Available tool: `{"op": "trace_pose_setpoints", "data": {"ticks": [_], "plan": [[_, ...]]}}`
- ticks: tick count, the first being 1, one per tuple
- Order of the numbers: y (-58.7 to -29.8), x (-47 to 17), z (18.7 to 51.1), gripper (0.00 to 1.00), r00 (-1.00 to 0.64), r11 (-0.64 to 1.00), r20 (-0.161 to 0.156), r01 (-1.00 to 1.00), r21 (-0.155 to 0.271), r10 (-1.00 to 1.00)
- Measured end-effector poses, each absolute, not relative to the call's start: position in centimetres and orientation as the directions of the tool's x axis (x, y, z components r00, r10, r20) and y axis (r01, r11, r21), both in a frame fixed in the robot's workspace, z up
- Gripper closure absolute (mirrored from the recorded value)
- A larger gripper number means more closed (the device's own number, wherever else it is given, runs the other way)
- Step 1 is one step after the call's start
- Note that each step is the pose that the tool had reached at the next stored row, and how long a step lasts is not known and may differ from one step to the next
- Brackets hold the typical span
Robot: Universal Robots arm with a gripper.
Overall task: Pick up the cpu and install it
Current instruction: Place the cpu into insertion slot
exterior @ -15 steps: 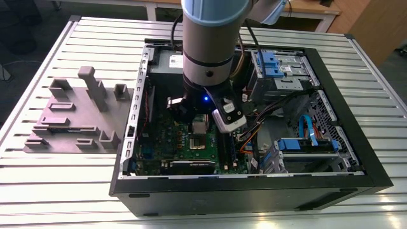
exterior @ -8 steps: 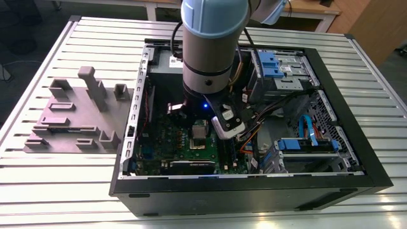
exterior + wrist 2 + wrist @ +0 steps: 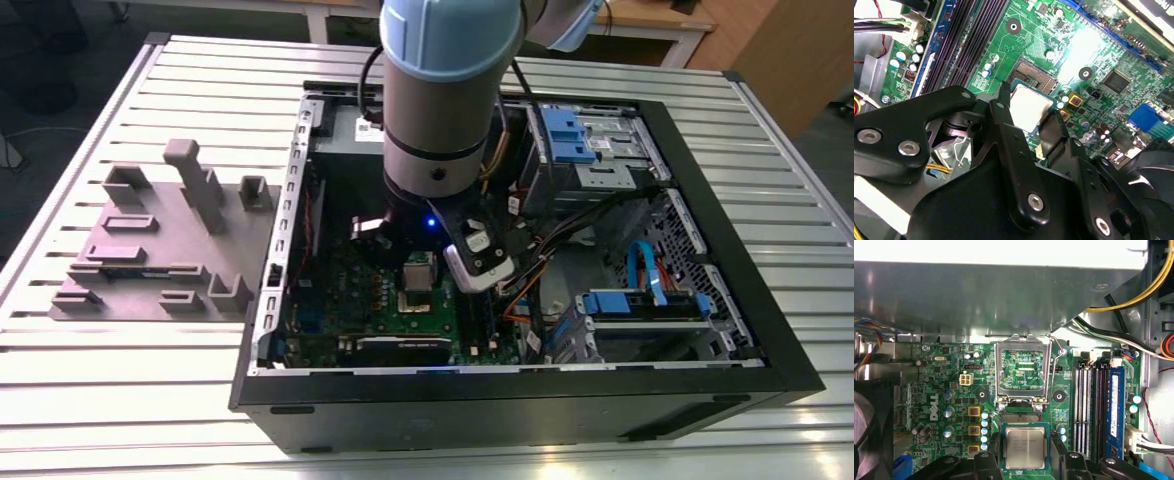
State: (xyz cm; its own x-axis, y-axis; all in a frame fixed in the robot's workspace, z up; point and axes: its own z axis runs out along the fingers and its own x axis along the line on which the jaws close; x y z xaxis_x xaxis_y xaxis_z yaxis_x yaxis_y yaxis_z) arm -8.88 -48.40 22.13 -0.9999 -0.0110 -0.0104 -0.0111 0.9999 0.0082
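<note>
In the exterior view, a pale blue and grey robot arm (image 3: pixel 441 80) reaches down from the upper middle of the frame into an open black computer case (image 3: pixel 534 395). The case lies on a slatted aluminium table (image 3: pixel 120 400). A grey-purple plastic block fixture with slots (image 3: pixel 154 250) sits on the table at the exterior view's left, well apart from the arm. The green motherboard (image 3: pixel 387 315) lies below the wrist, in the lower middle of the case.

In the second wrist view, the black gripper (image 3: pixel 1029 114) is clamped on the cpu (image 3: pixel 1030 104), a flat square chip with a shiny silver top and a thin green rim. One of its fingers (image 3: pixel 1004 112) presses each opposite edge. The chip hangs just over the dark square socket (image 3: pixel 1033 75), partly covering it.

In the first wrist view, the chip sits between the two fingertips. The socket's metal frame (image 3: pixel 1021 371) stands flipped open beyond it, and the black memory slots (image 3: pixel 1086 410) run alongside.
</note>
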Motion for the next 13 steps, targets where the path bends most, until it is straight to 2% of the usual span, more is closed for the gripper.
{"op": "trace_pose_setpoints", "data": {"ticks": [13], "plan": [[-48.5, -8.9, 20.9, 0.53, -1.0, 1.0, -0.002, -0.015, 0.008, -0.015]]}}
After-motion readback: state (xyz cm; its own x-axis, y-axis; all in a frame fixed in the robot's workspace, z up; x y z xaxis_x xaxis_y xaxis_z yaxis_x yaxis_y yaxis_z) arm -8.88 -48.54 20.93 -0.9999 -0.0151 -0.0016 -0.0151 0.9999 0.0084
